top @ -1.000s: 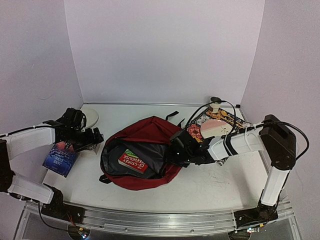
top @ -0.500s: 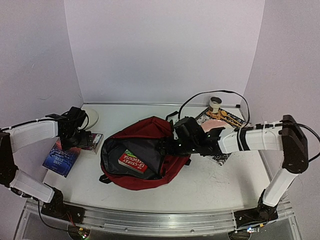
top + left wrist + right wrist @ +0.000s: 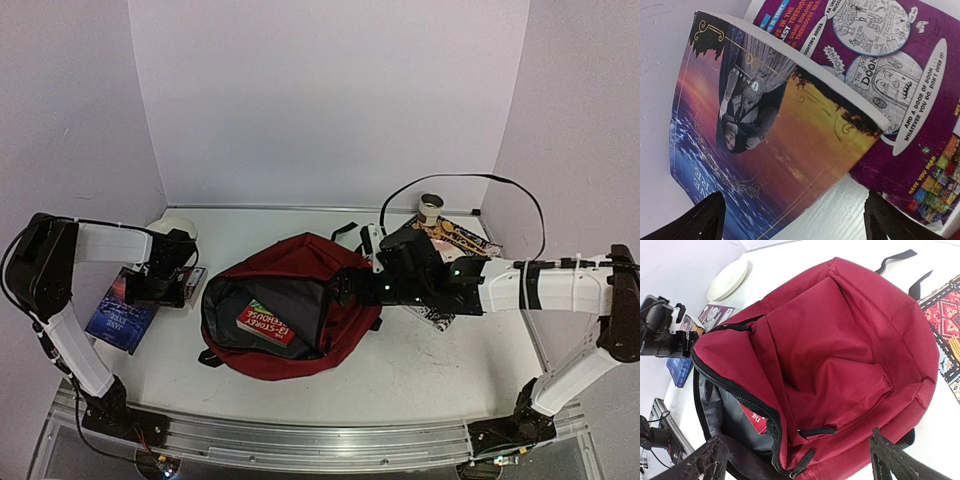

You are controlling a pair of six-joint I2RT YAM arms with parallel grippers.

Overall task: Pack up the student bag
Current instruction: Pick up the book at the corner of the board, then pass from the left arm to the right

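The student bag (image 3: pixel 300 275), dark red with a grey lining, lies in the middle of the table with its main zipper open. A red book (image 3: pixel 268 322) lies inside it, and a corner of that red book (image 3: pixel 751 419) shows past the zipper. My right gripper (image 3: pixel 347 289) hovers over the bag's right side, open; the right gripper (image 3: pixel 800 462) has only bag fabric (image 3: pixel 840 345) below it. My left gripper (image 3: pixel 163 285) is open, close above a blue-and-orange book (image 3: pixel 765 145) that overlaps a purple comic book (image 3: pixel 900 100). The left gripper (image 3: pixel 795 222) holds nothing.
A white plate (image 3: pixel 181 236) sits at the back left behind the books. A patterned book (image 3: pixel 447 236) and a small white cup (image 3: pixel 431 208) lie at the back right, under the right arm's cable. The blue book (image 3: pixel 118 312) reaches near the table's left edge.
The right gripper has opened and drawn back and up over the bag's right side. The left gripper has swung in and lowered over the two books.
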